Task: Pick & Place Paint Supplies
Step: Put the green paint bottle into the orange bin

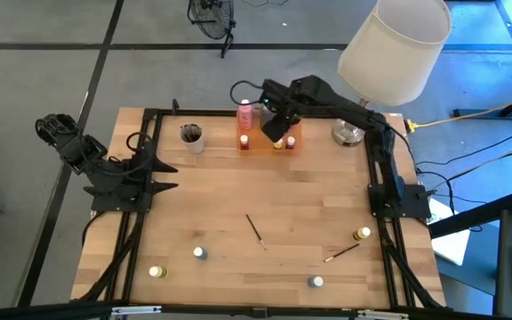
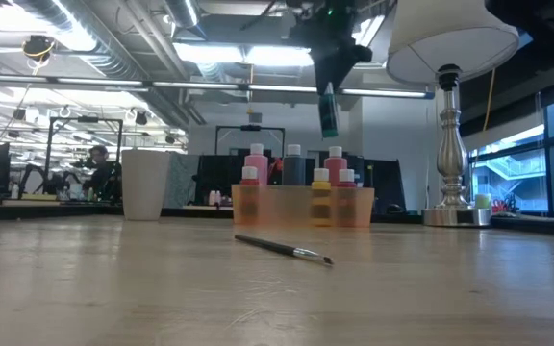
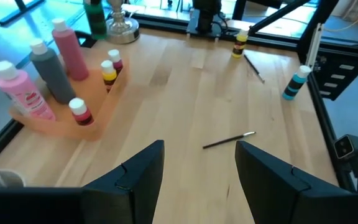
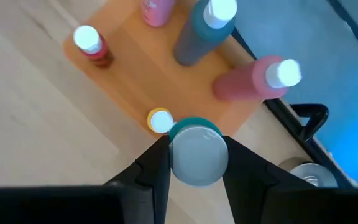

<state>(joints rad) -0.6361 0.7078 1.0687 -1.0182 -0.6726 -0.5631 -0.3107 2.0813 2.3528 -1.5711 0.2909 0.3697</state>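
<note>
One teal pot (image 4: 194,154) in right gripper (image 4: 194,163), hidden from overhead.

Orange tray (image 1: 293,133); pink bottle (image 1: 244,115) (white cap).

Your count, operator:
- tall bottles (image 3: 50,73): three, all in the one orange tray (image 3: 55,127)
- small pots in the tray (image 3: 109,73): three, possibly more hidden behind the bottles
- loose pots (image 1: 199,253) on the surface (image 1: 238,191): four
- teal pot (image 4: 196,155) in the right tool (image 1: 276,132): one
- brushes (image 1: 255,229): two
- cup (image 1: 191,136): one
- lamp (image 1: 394,44): one
</note>
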